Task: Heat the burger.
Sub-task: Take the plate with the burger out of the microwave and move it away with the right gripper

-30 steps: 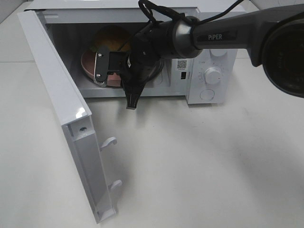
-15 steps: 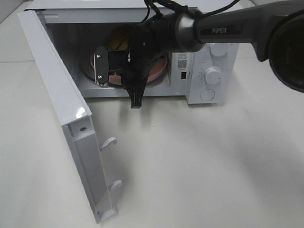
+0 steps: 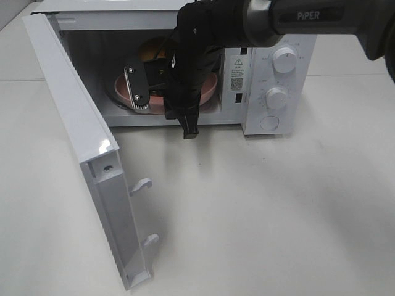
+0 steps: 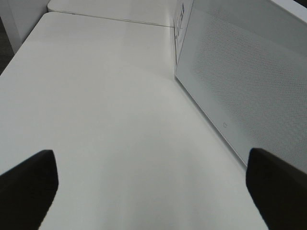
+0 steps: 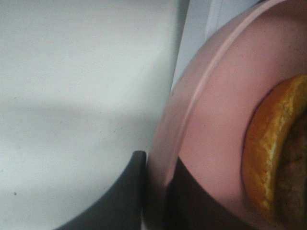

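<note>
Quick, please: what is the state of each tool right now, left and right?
Left tool: open, holding nothing.
Right tool: closed on the rim of the pink plate carrying the burger.

My right arm (image 3: 321, 18) looks like smooth dark plastic with a soft shine, and a shiny metal ring sits near its wrist. A flat bit of bare metal with little screws shows on my right gripper (image 3: 162, 86). The microwave (image 3: 271, 80) is smooth white, and its open door (image 3: 80, 142) is glossy at the corner. The door's window (image 4: 249, 86) is covered in tiny dots. The pink plate (image 5: 211, 139) looks smooth and matt. The burger (image 5: 271, 148) has a rough, crumbly edge. The table (image 3: 278, 216) is plain, matt white.
</note>
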Action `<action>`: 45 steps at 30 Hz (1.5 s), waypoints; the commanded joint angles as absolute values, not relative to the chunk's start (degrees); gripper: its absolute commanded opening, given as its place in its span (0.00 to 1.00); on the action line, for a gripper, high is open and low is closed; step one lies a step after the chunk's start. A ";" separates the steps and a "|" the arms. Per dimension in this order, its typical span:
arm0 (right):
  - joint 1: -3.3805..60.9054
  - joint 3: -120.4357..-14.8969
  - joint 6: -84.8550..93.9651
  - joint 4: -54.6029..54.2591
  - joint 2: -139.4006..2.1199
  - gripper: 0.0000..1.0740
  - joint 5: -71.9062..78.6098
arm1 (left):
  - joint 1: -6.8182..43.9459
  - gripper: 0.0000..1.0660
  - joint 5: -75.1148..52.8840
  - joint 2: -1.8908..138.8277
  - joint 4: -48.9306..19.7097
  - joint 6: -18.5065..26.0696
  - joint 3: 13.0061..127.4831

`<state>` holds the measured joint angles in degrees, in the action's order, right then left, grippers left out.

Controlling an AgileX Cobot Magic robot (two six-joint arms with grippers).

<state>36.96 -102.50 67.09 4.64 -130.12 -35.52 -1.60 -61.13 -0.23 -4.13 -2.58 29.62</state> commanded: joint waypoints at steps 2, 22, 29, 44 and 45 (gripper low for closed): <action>36.84 -98.09 72.25 2.29 -126.05 0.00 -34.26 | -1.66 0.95 -61.13 -0.63 -4.24 -2.69 29.62; 39.59 -84.05 76.89 1.83 -114.82 0.00 -31.86 | -1.66 0.95 -61.13 -0.63 -4.24 -2.69 29.62; 40.85 -79.41 75.69 2.98 -111.67 0.00 -30.25 | -1.66 0.95 -61.13 -0.69 -4.24 -2.69 29.62; 44.23 -63.60 69.04 5.56 -99.58 0.00 -24.06 | -1.66 0.95 -61.13 -0.69 -4.24 -2.69 29.62; 44.23 -63.60 69.04 5.56 -99.58 0.00 -24.06 | -1.66 0.95 -61.13 -0.69 -4.24 -2.69 29.62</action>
